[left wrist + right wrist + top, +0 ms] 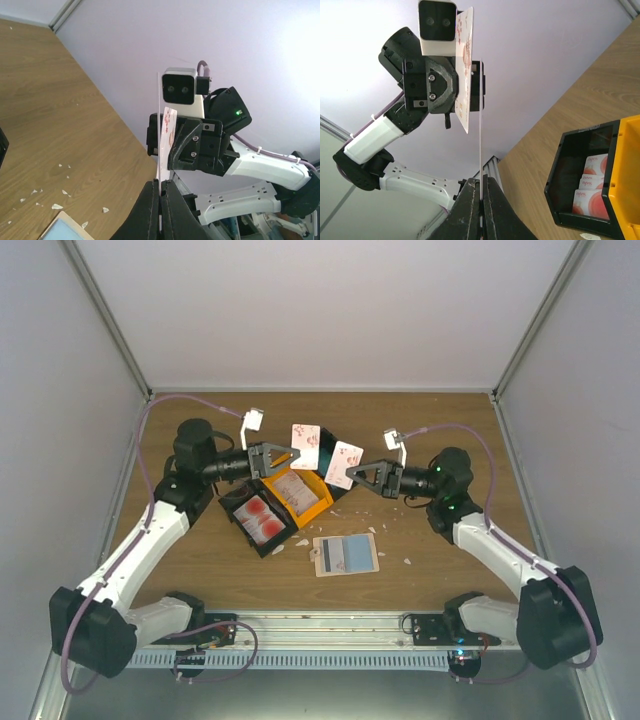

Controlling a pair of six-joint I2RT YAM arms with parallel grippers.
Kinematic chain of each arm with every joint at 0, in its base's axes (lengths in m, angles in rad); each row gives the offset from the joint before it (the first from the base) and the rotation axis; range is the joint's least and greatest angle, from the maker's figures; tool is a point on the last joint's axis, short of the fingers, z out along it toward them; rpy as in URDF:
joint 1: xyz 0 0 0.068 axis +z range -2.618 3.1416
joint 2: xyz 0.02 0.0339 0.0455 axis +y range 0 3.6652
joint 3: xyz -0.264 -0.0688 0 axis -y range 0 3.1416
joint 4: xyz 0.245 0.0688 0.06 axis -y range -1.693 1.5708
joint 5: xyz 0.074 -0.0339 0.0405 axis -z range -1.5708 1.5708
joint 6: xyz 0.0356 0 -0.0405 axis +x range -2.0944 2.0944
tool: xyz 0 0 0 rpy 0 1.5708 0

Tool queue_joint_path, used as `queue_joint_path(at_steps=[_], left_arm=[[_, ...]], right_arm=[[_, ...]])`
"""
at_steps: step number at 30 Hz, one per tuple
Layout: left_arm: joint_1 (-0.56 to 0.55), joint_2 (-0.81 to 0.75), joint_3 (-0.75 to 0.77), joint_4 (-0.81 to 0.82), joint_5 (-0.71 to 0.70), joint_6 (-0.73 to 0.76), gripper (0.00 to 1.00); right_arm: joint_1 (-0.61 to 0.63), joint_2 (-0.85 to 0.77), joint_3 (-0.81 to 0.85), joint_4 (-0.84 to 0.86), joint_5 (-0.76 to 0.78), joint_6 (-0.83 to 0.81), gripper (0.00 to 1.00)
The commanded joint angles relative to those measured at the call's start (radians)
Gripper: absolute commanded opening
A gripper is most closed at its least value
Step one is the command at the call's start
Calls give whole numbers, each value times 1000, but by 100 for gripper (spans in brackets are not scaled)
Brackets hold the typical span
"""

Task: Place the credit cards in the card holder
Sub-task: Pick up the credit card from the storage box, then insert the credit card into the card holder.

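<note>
My left pincer and right pincer each clench a credit card beyond the card holder; I'd feed one at a time, edge-first, into a pocket.

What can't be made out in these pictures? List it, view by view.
Left wrist: white, red-blotched card in the left jaws shows only its edge; beige folding card holder cut off by the bottom edge.
Right wrist: right jaws' card edge-on too; orange plastic tray cut off at right.
Top external: card print too small to read.
</note>
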Motion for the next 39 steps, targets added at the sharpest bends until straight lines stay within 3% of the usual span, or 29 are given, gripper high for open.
queue_joint_path(at_steps=[1, 4, 8, 12, 16, 19, 23, 28, 39], left_arm=[[8, -20, -18, 16, -39, 4, 0], [-4, -25, -26, -82, -104, 55, 0], [-96, -45, -95, -151, -278, 62, 0], [-290, -55, -235, -109, -546, -61, 0], [-469, -15, -375, 59, -688, -213, 0], [-547, 39, -425, 103, -765, -266, 0], [-617, 66, -410, -3, -875, -281, 0], [-644, 29, -438, -113, -925, -313, 0], [-646, -56, -552, -130, -925, -327, 0]], right_arm=[[-20, -41, 1, -55, 11, -57, 1], [-33, -56, 28, -303, 98, -209, 1], [-36, -69, 81, -719, 333, -429, 1], [-34, -99, 92, -967, 518, -530, 1], [-30, -129, 57, -1121, 552, -580, 1], [-28, -138, -12, -1142, 450, -605, 0], [-18, -99, -89, -1084, 264, -607, 0], [1, 4, -100, -1046, 264, -591, 1], [119, 189, -131, -885, 270, -514, 1]])
